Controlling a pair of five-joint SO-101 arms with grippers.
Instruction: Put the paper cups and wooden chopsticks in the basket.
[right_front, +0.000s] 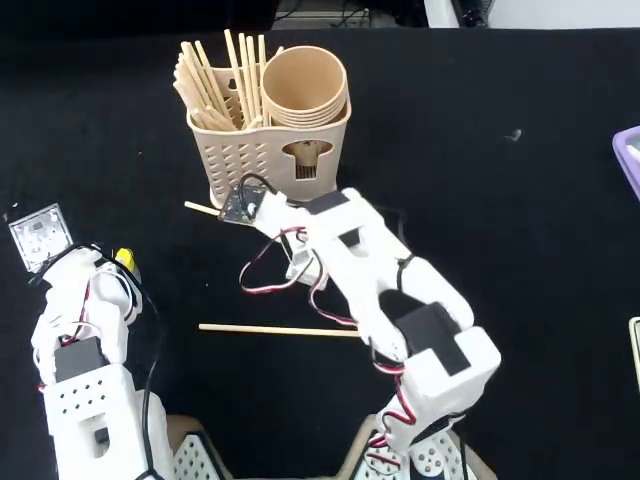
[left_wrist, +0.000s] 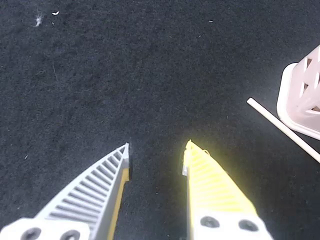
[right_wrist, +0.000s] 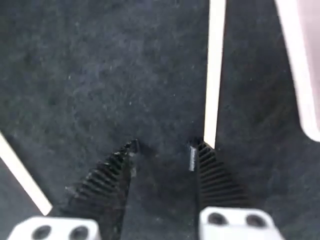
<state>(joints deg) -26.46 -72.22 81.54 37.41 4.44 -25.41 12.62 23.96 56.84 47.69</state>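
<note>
Two remain out — lower chopstick (right_front: 270, 329) mid-frame, upper chopstick (right_front: 200, 208) beside the basket (right_front: 268, 165); paper cups (right_front: 305, 85) are in. Left gripper (left_wrist: 156, 150) and right gripper (right_wrist: 162, 150) gape, empty.

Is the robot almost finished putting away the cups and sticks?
Nearly. The cups and a bunch of chopsticks already stand in the basket. The right gripper is by the basket, fingers open beside one loose chopstick, not gripping it. A second chopstick lies on the table too. The left gripper is open and empty.
</note>
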